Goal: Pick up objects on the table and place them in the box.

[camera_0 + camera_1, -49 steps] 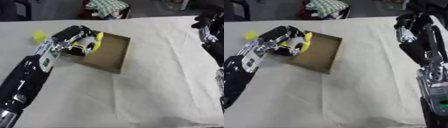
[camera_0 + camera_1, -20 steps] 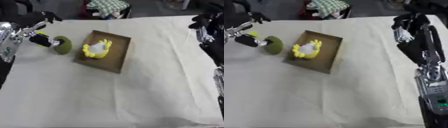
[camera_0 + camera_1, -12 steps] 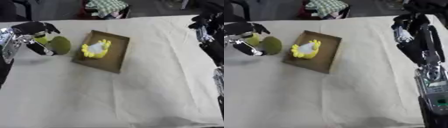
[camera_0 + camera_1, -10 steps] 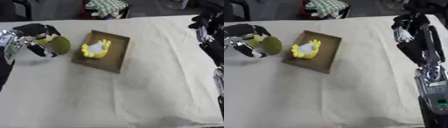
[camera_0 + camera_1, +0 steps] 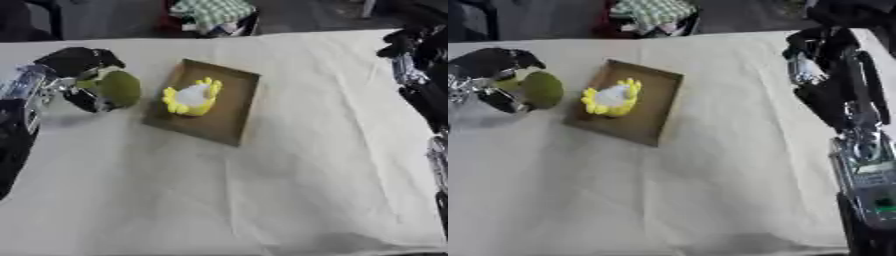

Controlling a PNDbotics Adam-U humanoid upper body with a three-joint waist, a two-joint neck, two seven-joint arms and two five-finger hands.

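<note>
Upper left: left hand (image 5: 77,75) curled around green fruit (image 5: 116,88); box (image 5: 206,101) just right. Right hand (image 5: 814,70) far, fingers unclear.

Toy (image 5: 193,98) in box (image 5: 229,120); fruit (image 5: 118,88) left.

Indoor test space, cloth-covered table (image 5: 289,165), checked fabric (image 5: 213,11) heaped on the dark floor behind

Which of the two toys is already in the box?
The yellow and white toy lies inside the box. The green one is still outside, left of the box, held in the left hand.
</note>
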